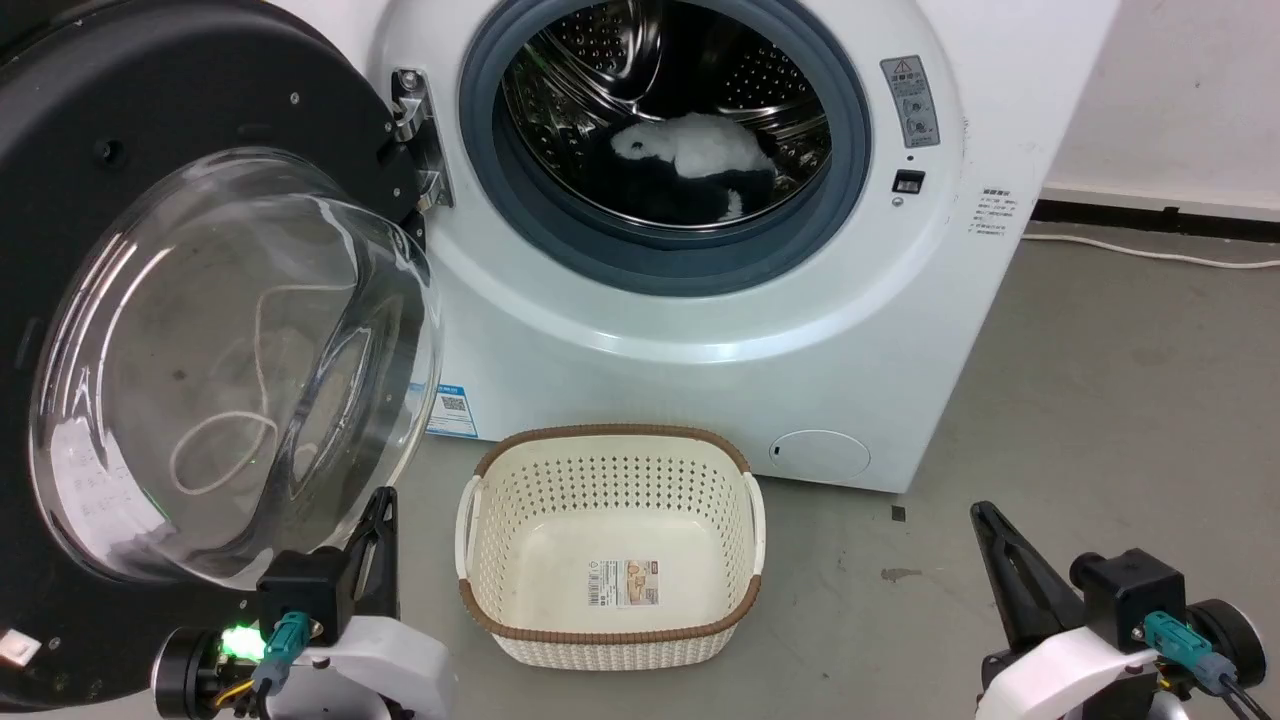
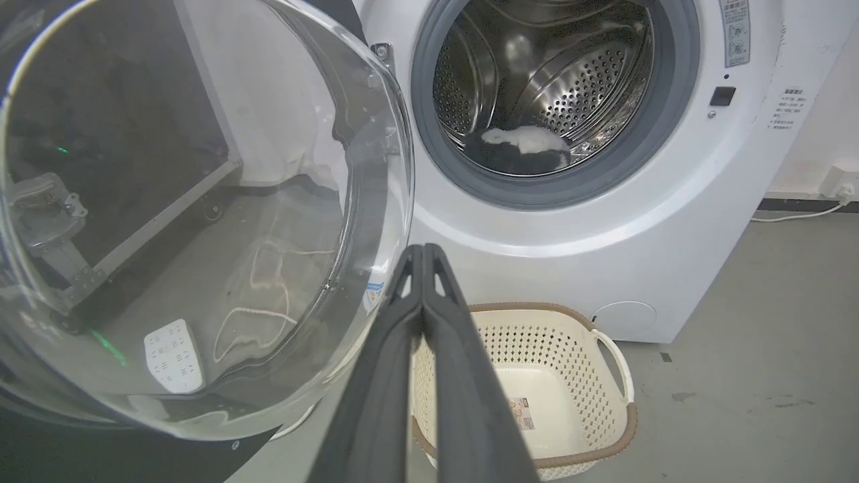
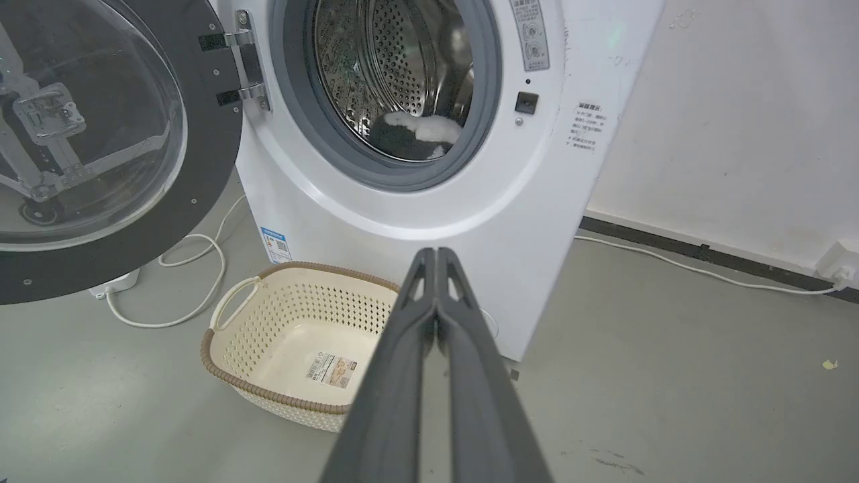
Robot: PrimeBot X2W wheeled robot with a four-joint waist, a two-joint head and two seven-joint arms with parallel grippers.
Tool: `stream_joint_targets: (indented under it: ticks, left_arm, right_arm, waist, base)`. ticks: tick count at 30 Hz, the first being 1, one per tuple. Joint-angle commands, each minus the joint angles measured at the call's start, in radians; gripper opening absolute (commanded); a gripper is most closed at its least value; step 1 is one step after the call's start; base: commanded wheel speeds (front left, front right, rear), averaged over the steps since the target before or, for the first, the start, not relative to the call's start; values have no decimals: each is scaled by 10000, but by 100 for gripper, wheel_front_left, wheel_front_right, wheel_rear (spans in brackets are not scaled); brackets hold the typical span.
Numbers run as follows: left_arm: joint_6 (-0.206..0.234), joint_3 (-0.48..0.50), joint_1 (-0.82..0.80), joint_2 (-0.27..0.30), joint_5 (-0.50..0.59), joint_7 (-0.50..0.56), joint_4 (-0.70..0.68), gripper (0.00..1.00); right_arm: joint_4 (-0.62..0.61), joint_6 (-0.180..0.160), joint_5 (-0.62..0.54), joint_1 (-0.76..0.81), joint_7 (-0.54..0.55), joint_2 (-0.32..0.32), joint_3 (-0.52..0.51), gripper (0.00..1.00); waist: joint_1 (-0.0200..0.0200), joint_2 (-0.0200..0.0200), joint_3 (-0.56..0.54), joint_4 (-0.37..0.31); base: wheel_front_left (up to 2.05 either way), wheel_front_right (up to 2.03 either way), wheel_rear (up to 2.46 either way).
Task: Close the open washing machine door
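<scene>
Pushing the door (image 2: 201, 221), just left of the empty left gripper (image 2: 424, 251) with fingers pressed together, seemed the surest close.

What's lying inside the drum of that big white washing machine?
A fluffy white-and-black bundle rests on the floor of the perforated steel drum. Whatever lies under it, or low behind the grey rubber gasket, is hidden.

The washing machine door (image 1: 200, 330) pairs clear glossy glass with matt black plastic; drum (image 1: 680, 70) perforated shiny metal.
</scene>
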Motion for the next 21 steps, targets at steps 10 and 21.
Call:
stream_joint_targets:
  ticks: [10,21]
  left_arm:
    - [-57,5,107,1,18,1,-41,0]
    - [2,-4,-2,0,-1,0,6,100]
  right_arm:
    - [-53,8,-76,-137,14,-3,-3,0]
    - [6,0,7,5,0,0,4,100]
  waist:
    - [0,0,0,0]
    - [0,0,0,0]
  base:
    - [0,0,0]
    - [0,0,0]
